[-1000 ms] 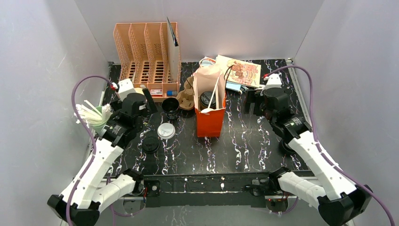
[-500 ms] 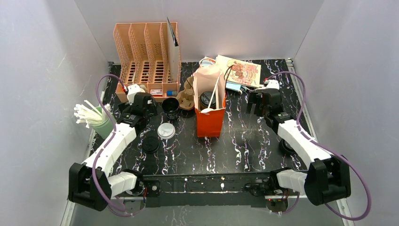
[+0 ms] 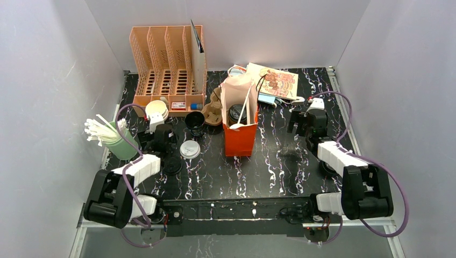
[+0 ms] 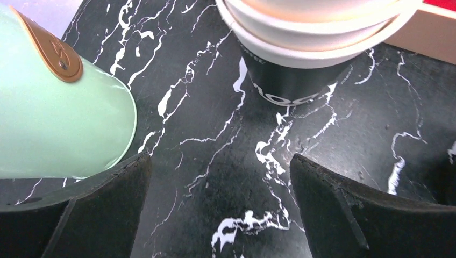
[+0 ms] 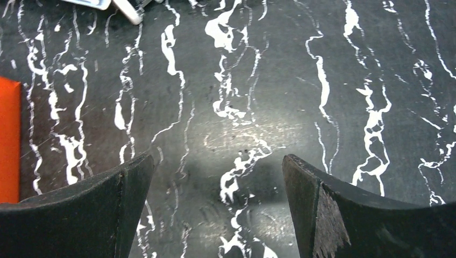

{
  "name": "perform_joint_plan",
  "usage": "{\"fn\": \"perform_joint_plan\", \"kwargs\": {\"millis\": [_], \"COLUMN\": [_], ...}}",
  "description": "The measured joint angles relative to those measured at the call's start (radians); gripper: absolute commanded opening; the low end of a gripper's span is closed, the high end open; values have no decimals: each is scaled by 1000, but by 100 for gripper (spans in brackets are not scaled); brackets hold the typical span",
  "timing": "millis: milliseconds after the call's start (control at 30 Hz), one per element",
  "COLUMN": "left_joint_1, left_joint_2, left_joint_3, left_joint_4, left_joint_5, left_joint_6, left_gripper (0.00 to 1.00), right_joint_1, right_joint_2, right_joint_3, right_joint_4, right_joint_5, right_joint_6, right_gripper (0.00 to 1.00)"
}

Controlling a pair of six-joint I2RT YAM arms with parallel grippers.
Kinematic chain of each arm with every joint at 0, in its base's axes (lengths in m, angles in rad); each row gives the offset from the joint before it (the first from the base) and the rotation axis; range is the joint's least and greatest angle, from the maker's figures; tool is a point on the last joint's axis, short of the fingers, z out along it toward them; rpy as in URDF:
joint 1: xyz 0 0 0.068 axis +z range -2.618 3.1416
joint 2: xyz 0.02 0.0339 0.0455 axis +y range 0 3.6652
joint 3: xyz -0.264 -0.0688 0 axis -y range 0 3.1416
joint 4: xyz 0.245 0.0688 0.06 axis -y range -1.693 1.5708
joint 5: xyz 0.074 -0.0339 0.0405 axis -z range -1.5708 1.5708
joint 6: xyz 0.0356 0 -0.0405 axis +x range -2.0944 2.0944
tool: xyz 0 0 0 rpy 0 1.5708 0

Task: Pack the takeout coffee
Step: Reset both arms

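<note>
The takeout coffee (image 3: pixel 235 114) stands inside the upright orange paper bag (image 3: pixel 240 138) at mid table. Only its dark lidded top shows, with a white spoon (image 3: pixel 244 110) leaning beside it. My left gripper (image 3: pixel 159 130) is low over the table at the left, open (image 4: pixel 219 161) with only bare table between its fingers. My right gripper (image 3: pixel 303 124) is right of the bag, also open (image 5: pixel 218 158) over bare table. A strip of the orange bag (image 5: pixel 8 140) shows at the left edge of the right wrist view.
A mint green cup (image 3: pixel 119 144) (image 4: pixel 59 107) of white sticks stands left of my left gripper. A stack of black paper cups (image 3: pixel 156 109) (image 4: pixel 293 80) is just ahead of it. Nearby are a black cup (image 3: pixel 194 122), a white lid (image 3: pixel 190 149), a black lid (image 3: pixel 172 164), a cup carrier (image 3: pixel 214 113) and a peach organiser (image 3: pixel 166 64).
Both arms have drawn back a little toward the near edge and raised their elbows. The left arm's retreat has uncovered the cup stack. Both grippers stayed open.
</note>
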Motion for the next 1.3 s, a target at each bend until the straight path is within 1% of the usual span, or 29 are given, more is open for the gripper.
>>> {"fn": "perform_joint_plan", "kwargs": {"millis": [100,133,267,367,500,667,733,767,800,833,967,1300], "left_joint_1": [16,19,27,29,48,69,72,74,77,81,106,117], "left_joint_2": [47,69,177,240,285,348,379,391,398,403,432,438], "left_joint_3": [-70,-79,-95,-95,-98,-123,-130,-131,-135,-146,-177,-181], "left_joint_4": [177,216,394,490,591,705,734,756,777,804,896,931], "left_joint_5": [-3,-2,15,42,89,160,189,203,222,243,310,363], "left_joint_6": [30,39,84,123,151,170,179,181,183,185,192,196], "left_gripper": [98,98,98,98,98,98,98,98,98,98,98,98], "right_joint_1": [-42,-50,-74,-77,-78,-86,-91,-92,-92,-92,-101,-103], "right_joint_2": [12,19,76,134,193,285,302,302,302,303,305,305], "right_joint_3": [-50,-64,-162,-257,-351,-386,-386,-386,-386,-386,-375,-365], "right_joint_4": [95,123,320,509,714,910,942,953,967,983,990,990], "right_joint_5": [-18,-22,-32,-47,-51,-106,-124,-127,-129,-126,-80,-45], "right_joint_6": [-18,-24,-47,-88,-116,-143,-152,-154,-155,-154,-135,-127], "right_gripper": [98,98,98,98,98,98,97,90,97,98,98,98]}}
